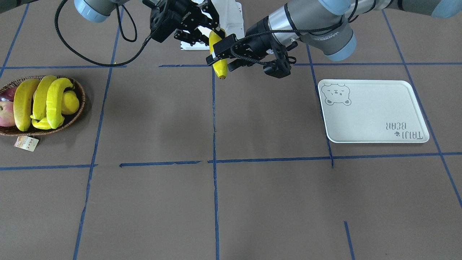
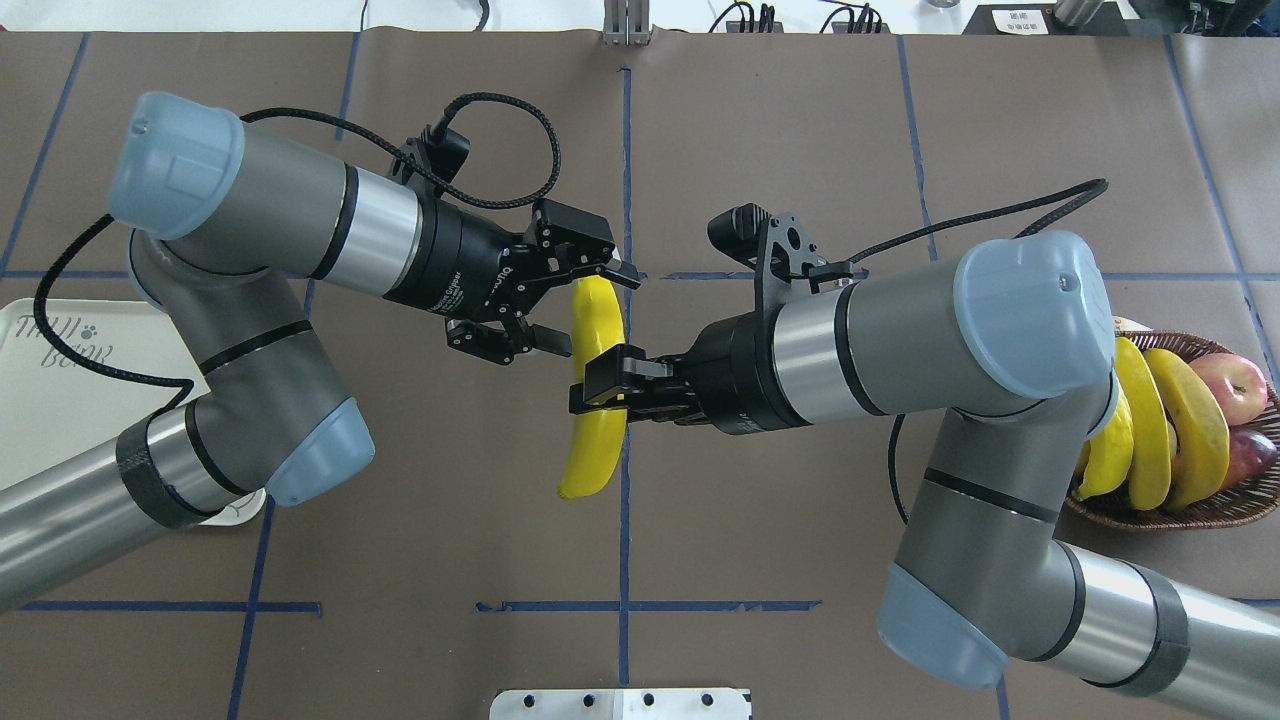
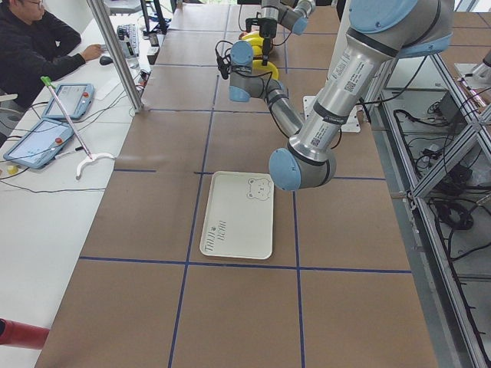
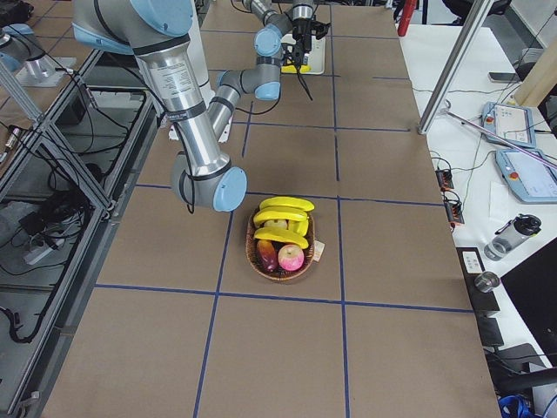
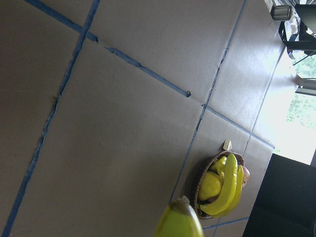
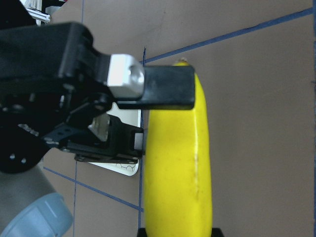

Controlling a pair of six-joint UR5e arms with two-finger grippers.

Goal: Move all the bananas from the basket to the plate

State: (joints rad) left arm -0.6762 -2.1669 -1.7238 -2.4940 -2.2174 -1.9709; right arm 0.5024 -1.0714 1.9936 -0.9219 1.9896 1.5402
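Hanging over centre tape line (image 2: 624, 520): banana (image 2: 592, 450) in right gripper (image 2: 598, 385), plate (image 1: 375, 108) well apart

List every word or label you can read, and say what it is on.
"TAIJI BEAR": on the plate.
Paper tag on the basket: print too small to read.
"ROBOTIQ": on the right tool.
White lettering on the left arm and the left tool: too blurred to read.

plate (image 1: 375, 112) is carrying grey "TAIJI BEAR" lettering in one corner, reading upside down to the front camera | tag (image 1: 26, 143) on basket (image 1: 81, 112) is showing print too small to read | right gripper body is bearing white lettering, only "ROBOTIQ" coming through | left arm (image 1: 330, 34) wrist lettering is reading too blurred
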